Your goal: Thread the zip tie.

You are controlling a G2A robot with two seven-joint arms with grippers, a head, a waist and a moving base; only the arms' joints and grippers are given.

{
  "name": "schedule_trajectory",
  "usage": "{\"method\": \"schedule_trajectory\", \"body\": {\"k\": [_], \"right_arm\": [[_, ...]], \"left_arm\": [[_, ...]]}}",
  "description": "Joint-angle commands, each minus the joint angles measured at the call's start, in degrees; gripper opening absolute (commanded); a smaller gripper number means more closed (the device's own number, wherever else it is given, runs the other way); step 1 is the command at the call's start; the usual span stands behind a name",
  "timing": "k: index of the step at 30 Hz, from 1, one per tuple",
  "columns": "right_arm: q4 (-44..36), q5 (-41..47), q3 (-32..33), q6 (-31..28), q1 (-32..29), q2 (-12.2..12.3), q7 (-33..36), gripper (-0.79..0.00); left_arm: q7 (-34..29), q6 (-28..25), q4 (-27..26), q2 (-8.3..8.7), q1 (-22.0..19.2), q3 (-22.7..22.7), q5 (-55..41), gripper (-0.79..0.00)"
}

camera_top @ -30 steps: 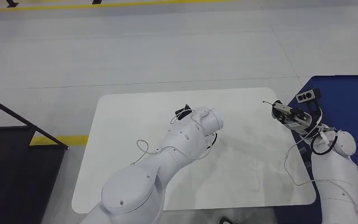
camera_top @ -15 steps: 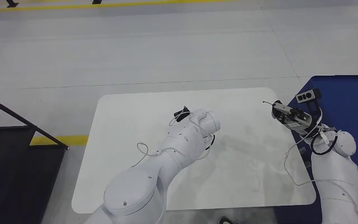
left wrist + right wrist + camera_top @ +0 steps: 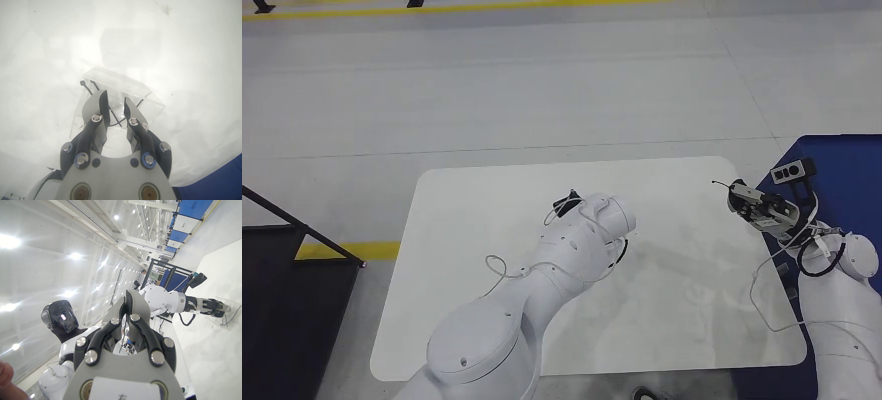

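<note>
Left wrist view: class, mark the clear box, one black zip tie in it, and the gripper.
Clear box (image 3: 132,88), left wrist view, on a transparent wall.
Black zip tie (image 3: 86,88), left wrist view, on the strap near its head.
Left gripper (image 3: 115,96), left wrist view, midway between its open fingertips.

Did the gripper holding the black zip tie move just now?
No. The right gripper, shut on the zip tie, stays at the same spot near the right edge of the table.
</note>
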Motion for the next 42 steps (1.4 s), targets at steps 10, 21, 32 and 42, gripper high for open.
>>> {"method": "schedule_trajectory", "body": {"k": [10,21,32,42], "right_arm": [[0.0,0.0,0.0,0.0,0.0,0.0,0.0,-0.785],[0.0,0.0,0.0,0.0,0.0,0.0,0.0,-0.785],[0.0,0.0,0.0,0.0,0.0,0.0,0.0,-0.785],[0.0,0.0,0.0,0.0,0.0,0.0,0.0,-0.785]], "left_arm": [[-1.2,2.3,2.1,-0.05,-0.7,-2.5,-1.1,-0.610],[2.0,2.3,4.1,0.06,-0.5,-5.1,-3.4,-0.646],[1.4,2.3,4.1,0.14,-0.4,-5.7,-2.9,-0.686],[0.5,1.0,4.4,0.30,0.3,-6.3,-1.8,-0.767]]}}
